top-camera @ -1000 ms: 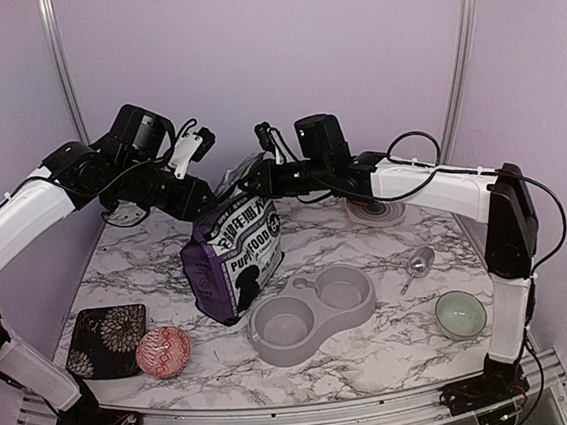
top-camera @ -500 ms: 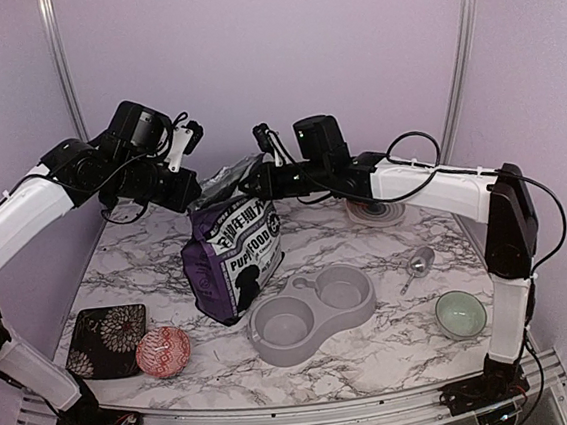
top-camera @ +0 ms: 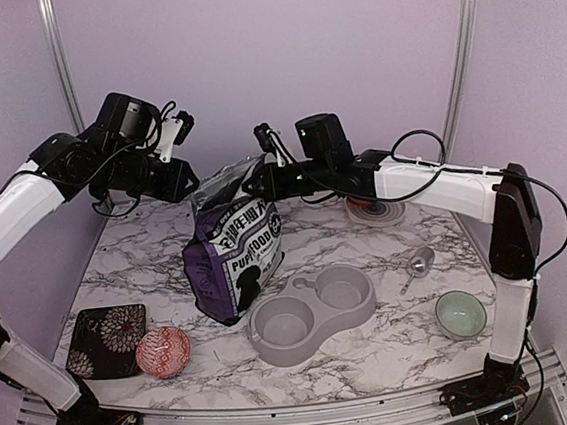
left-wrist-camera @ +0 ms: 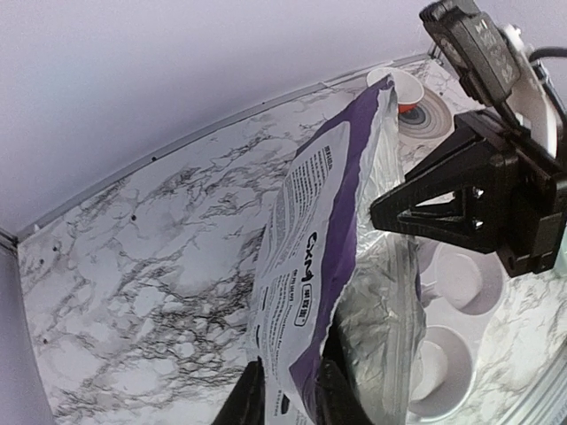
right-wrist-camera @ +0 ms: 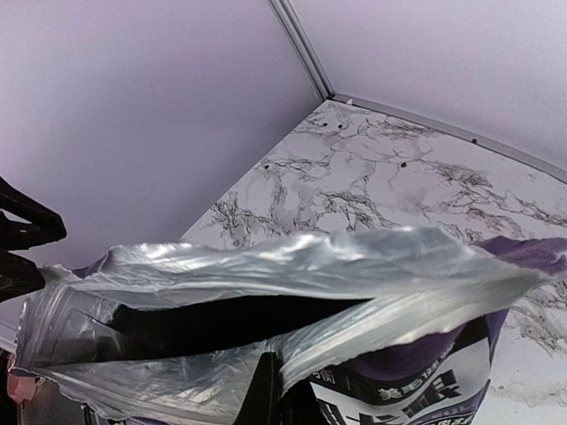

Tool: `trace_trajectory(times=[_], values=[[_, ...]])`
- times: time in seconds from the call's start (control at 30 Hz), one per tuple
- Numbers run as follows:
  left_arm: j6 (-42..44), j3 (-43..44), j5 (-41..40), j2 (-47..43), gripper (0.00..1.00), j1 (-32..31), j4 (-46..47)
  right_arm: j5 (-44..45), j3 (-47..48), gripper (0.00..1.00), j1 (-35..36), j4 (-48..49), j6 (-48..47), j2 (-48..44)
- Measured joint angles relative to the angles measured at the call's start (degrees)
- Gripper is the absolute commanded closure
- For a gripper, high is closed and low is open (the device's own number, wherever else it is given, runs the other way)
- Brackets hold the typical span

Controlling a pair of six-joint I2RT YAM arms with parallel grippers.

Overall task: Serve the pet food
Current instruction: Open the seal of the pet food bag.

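We observe the left gripper [left-wrist-camera: 292,397] has drawn leftward, widening the puppy food bag [top-camera: 233,258] mouth. It is open at 1 lip and the right gripper [left-wrist-camera: 381,211] clamps 1. No kibble visible; pouring remains.

A robot lab booth, this one: plain lilac walls [top-camera: 278,52], metal posts [top-camera: 459,55], a marble-print table [top-camera: 129,273]. The left arm [top-camera: 12,213] and right arm [top-camera: 442,192], cables trailing, stand bolted by an aluminium rail [top-camera: 283,413] at the edge.

L end effector [left-wrist-camera: 289,391] open at purple bag [left-wrist-camera: 306,257] lip, R end effector [left-wrist-camera: 381,211] opposite, feeder [left-wrist-camera: 461,320] below
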Motion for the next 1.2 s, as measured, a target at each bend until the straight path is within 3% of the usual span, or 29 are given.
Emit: trace_trajectory(times=[0.1,0.27,0.83,0.93,1.07,1.2], values=[[1.25,1.4,2.51,0.0,0.52,0.42,-0.11,-0.15,-0.31,1.0,-0.02,-0.7,-0.04,-0.83],[4.02,3.21,5.75,0.04,0.48,0.5,-0.15,-0.31,-0.5,1.0,-0.02,-0.92,-0.11,-1.03],[8.87,6.56,9.75,6.99,0.54,-0.07,-0.35,-0.59,-1.7,1.0,-0.24,-0.63,-0.28,-1.99],[9.31,6.69,9.94,8.07,0.65,-0.11,-0.35,-0.68,-1.7,1.0,-0.26,-0.63,-0.26,-1.99],[10.08,6.84,8.92,9.42,0.99,-0.13,-0.44,-0.83,-1.77,1.0,-0.26,-0.68,-0.31,-2.16],[9.31,7.15,7.23,10.34,1.0,-0.46,-0.26,-0.9,-1.81,1.0,-0.33,-1.53,-0.94,-2.51]])
